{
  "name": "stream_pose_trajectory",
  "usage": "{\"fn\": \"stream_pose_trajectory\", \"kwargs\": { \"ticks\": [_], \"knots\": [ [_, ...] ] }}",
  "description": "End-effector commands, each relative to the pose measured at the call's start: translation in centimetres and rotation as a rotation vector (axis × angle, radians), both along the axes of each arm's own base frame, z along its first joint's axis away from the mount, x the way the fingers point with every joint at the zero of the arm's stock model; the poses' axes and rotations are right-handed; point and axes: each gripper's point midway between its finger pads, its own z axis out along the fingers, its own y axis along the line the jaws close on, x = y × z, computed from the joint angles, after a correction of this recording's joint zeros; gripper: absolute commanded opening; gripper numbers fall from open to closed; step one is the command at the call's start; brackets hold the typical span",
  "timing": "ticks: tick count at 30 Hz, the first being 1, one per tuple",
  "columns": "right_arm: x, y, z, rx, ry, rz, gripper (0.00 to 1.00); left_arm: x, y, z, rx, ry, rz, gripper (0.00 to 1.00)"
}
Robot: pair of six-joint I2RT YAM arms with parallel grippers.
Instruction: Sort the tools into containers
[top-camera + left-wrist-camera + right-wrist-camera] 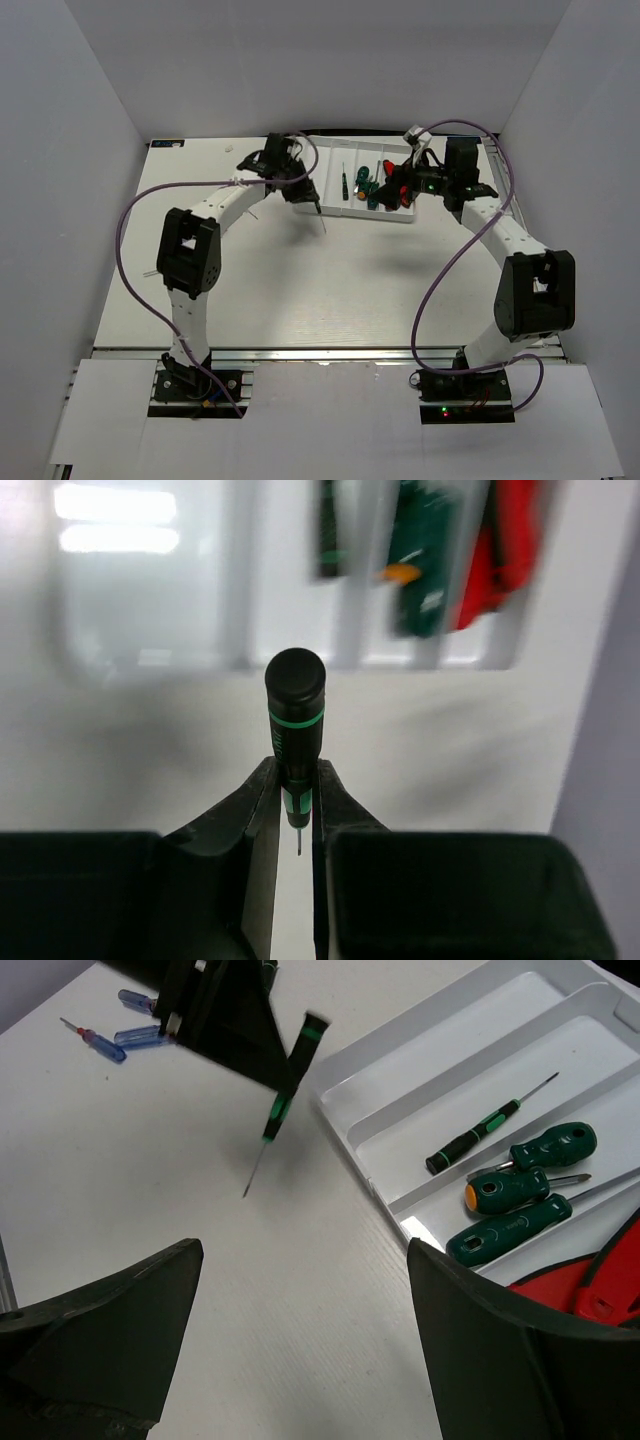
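Note:
My left gripper (292,770) is shut on a thin black-and-green precision screwdriver (294,730) and holds it above the table, just in front of the white tray (150,600). In the right wrist view this screwdriver (285,1090) hangs tip down beside the tray's left rim (340,1110). The tray holds a thin black-green screwdriver (490,1125), three green-handled screwdrivers (505,1190) and red-and-black knives (600,1280). My right gripper (310,1330) is open and empty over the right part of the tray. From above, the left gripper (308,195) is at the tray's (365,150) left end and the right gripper (405,182) at its right.
Tiny blue-handled screwdrivers (140,1035) and a red-handled one (90,1040) lie on the table left of the tray, to the left of the left gripper. White walls enclose the table on three sides. The tray's leftmost compartment (450,1050) holds nothing.

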Motion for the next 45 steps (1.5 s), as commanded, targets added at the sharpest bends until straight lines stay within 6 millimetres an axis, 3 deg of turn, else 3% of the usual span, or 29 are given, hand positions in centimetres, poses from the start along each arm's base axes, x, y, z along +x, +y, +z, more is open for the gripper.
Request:
{"fn": "stream_pose_trajectory", "kwargs": {
  "ticks": [1, 5, 7, 8, 16, 20, 27, 34, 36, 37, 38, 40, 41, 45],
  "knots": [
    [-0.3, -0.6, 2.3, 0.001, -0.085, 0.001, 0.89, 4.0, -3.9, 6.7, -0.122, -0.251, -0.211, 0.00],
    [-0.6, -1.0, 2.3, -0.009, -0.093, -0.003, 0.89, 7.4, -5.0, 8.3, -0.092, -0.364, -0.270, 0.00],
    [-0.9, -1.2, 2.3, -0.013, -0.095, -0.006, 0.89, 8.7, -5.2, 7.5, -0.072, -0.375, -0.265, 0.00],
    [-1.0, -1.3, 2.1, -0.015, -0.092, -0.009, 0.89, 9.5, -5.3, 8.7, -0.064, -0.420, -0.263, 0.01],
    [-1.1, -1.6, 1.9, -0.019, -0.087, -0.018, 0.89, 12.7, -5.7, 6.9, -0.032, -0.484, -0.213, 0.18],
    [-0.9, -1.7, 1.9, -0.021, -0.090, -0.022, 0.89, 13.1, -5.8, 4.7, -0.005, -0.465, -0.208, 0.29],
    [-1.0, -1.8, 1.6, -0.028, -0.086, -0.024, 0.89, 12.2, -6.6, 2.4, 0.019, -0.431, -0.243, 0.48],
    [-1.5, -1.7, 1.3, -0.037, -0.084, 0.006, 0.89, 12.0, -6.0, 3.6, 0.048, -0.451, -0.235, 0.56],
    [-1.9, -1.6, 1.3, -0.051, -0.098, 0.036, 0.89, 12.2, -5.0, 4.4, 0.064, -0.463, -0.213, 0.58],
    [-2.1, -1.6, 1.2, -0.054, -0.104, 0.052, 0.89, 12.1, -4.4, 5.9, 0.063, -0.480, -0.199, 0.58],
    [-2.1, -1.6, 1.2, -0.068, -0.127, 0.067, 0.89, 11.7, -3.6, 5.3, 0.070, -0.454, -0.182, 0.58],
    [-2.5, -1.6, 1.0, -0.082, -0.130, 0.091, 0.89, 11.8, -0.9, 5.5, 0.065, -0.424, -0.126, 0.58],
    [-2.7, -1.6, 0.8, -0.092, -0.135, 0.102, 0.89, 10.8, 0.3, 5.5, 0.058, -0.392, -0.100, 0.58],
    [-2.9, -1.9, -0.1, -0.129, -0.153, 0.117, 0.89, 9.4, 7.4, 4.7, 0.078, -0.321, 0.035, 0.59]
  ]
}}
